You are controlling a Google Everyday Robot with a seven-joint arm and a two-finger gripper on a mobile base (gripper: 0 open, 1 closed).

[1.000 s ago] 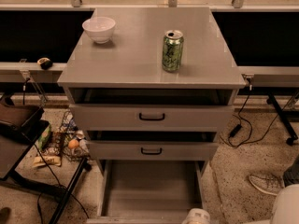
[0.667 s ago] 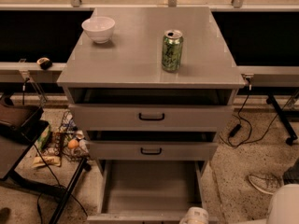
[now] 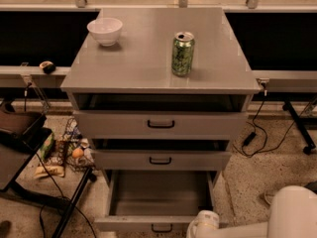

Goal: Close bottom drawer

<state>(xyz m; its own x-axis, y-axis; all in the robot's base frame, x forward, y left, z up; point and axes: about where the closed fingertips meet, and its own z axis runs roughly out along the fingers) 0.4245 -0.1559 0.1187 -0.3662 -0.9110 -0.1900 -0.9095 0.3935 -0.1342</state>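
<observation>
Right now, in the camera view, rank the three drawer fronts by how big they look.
1. top drawer front: largest.
2. middle drawer front.
3. bottom drawer front: looks smallest, but it is seen steeply from above and its right end is hidden by the gripper at the lower frame edge, so less sure.

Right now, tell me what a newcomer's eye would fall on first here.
The bottom drawer stands pulled far out, its grey inside showing, with the gripper at the picture's lower edge just right of the drawer's handle. On the cabinet top a green can stands upright right of centre, and a white bowl sits at the back left.
</observation>
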